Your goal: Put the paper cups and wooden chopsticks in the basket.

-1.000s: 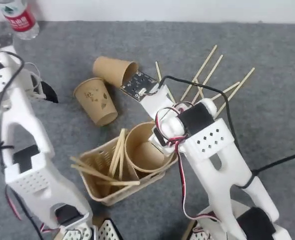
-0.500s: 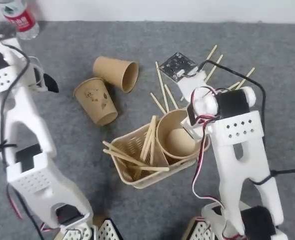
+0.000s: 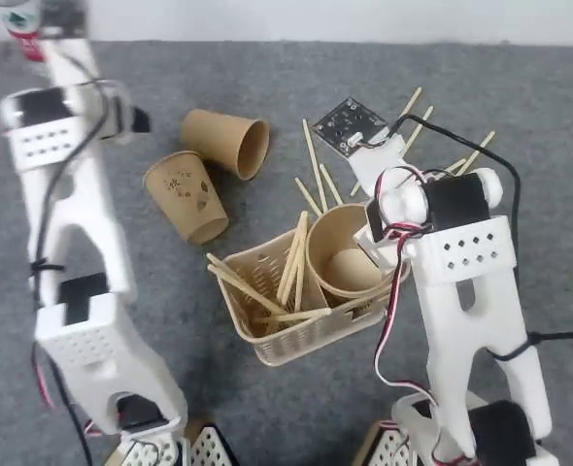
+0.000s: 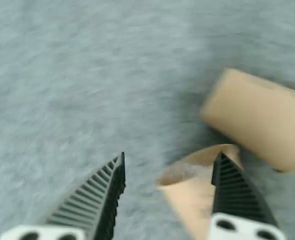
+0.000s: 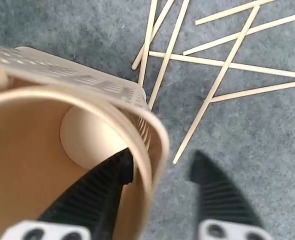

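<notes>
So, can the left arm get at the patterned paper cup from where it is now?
Probably yes: the left gripper is open, and nothing lies between it and the patterned cup. Only the plain cup close beside it might get nudged.

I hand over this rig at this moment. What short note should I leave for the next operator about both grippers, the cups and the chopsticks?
Left gripper: open, empty, raised to the left of the patterned cup and the plain cup, which both lie on the table.
Right gripper: open, with one finger inside the paper cup in the basket and the other outside its rim.
Done: that paper cup and several chopsticks are in the basket.
Left: the two cups on the table and the loose chopsticks beside the basket.
</notes>
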You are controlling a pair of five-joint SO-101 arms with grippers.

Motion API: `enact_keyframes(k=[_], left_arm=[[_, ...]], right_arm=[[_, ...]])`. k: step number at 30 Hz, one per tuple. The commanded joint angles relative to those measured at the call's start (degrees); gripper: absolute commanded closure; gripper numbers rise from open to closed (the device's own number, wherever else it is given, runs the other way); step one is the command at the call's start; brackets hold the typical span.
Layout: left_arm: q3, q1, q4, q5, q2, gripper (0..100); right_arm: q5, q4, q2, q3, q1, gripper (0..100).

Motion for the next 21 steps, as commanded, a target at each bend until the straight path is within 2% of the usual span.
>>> enact_keyframes(k=[1, 6, 10, 15, 21], left_arm=[[-0.66, 8.70, -2.11, -0.79, -3.78, 72], [-0.31, 13.54, -4.57, -0.53, -3.43, 63], [-0.22, 16.62, -5.98, -0.88, -2.81, 62], [-0.04, 17.32, -12.92, -1.14, 3.78, 62], [-0.66, 17.49, -16.70, -10.02, 9.93, 68]], right_arm=[[2.81, 0.13, -1.19, -4.48, -1.63, 75.2], [4.84, 2.33, -1.27, -14.59, -1.80, 80.5], [4.66, 2.15, -1.19, -20.22, 1.10, 82.4], [4.57, 2.15, -1.19, -20.04, 3.47, 82.1], [4.66, 2.07, -1.19, -20.13, 7.16, 82.1]])
